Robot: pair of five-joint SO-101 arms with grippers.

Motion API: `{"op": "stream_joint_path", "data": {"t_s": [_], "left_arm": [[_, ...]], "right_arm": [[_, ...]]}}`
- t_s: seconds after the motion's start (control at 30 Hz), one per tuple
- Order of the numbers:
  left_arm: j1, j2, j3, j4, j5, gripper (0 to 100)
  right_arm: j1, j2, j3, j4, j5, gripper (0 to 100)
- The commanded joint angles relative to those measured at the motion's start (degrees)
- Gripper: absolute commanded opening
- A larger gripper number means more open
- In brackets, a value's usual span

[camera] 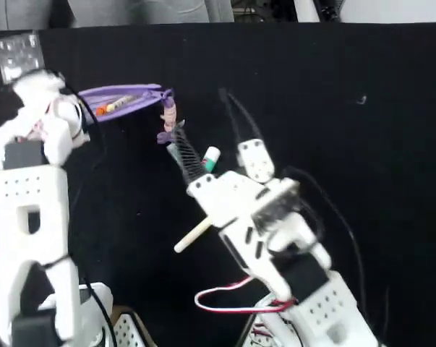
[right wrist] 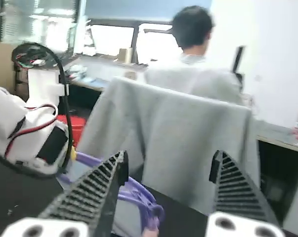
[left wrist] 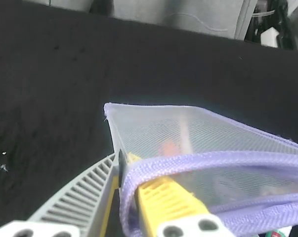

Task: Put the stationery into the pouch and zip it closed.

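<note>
A translucent pouch [camera: 124,97] with purple trim is held up at the back left, its mouth open. My left gripper [left wrist: 123,160] is shut on the pouch [left wrist: 198,143] at its end, the yellow finger [left wrist: 163,202] inside and the grey finger [left wrist: 79,197] outside. An orange pen [camera: 116,106] lies inside it. My right gripper [camera: 176,141] stands open at the pouch's other end, just by the pink zipper pull [camera: 168,116]. In the right wrist view the purple pouch end [right wrist: 146,210] sits low between the spread black fingers [right wrist: 97,192] of my right gripper [right wrist: 169,160].
A green stick with a white cap [camera: 211,155] lies on the black table beside the right arm. A beige stick [camera: 193,236] pokes out from under that arm. A clear plastic plate sits on my left arm at the back left. Cables [camera: 232,300] trail near the front.
</note>
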Motion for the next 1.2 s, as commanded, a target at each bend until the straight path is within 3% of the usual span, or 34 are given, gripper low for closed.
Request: {"op": "stream_joint_path", "data": {"t_s": [0.0, 0.17, 0.37, 0.47, 0.67, 0.93, 1.17], "left_arm": [[-1.1, 5.0, -9.1, 3.1, 0.4, 3], [-1.0, 7.4, -9.9, 2.8, 0.3, 3], [-1.0, 7.7, -9.5, 2.7, 0.3, 3], [-1.0, 7.7, -8.7, 2.7, 0.3, 3], [-1.1, 7.6, -3.6, -2.0, 0.3, 3], [-3.8, 7.6, -1.9, -2.5, 0.3, 3], [-4.4, 7.7, -1.8, -2.5, 0.3, 3]], "right_arm": [[2.1, -3.9, -2.9, 8.1, 0.4, 25.8], [4.2, -4.6, -2.9, 20.9, 0.7, 25.8], [10.9, -4.1, -1.6, 29.1, 0.5, 25.8], [14.2, -4.1, 0.7, 29.9, -0.4, 25.8], [20.6, -4.1, 3.5, 29.6, -9.2, 25.8], [20.9, -1.8, 3.4, 29.7, -12.1, 25.8], [20.0, 16.5, -4.1, 29.2, -12.4, 25.8]]}}
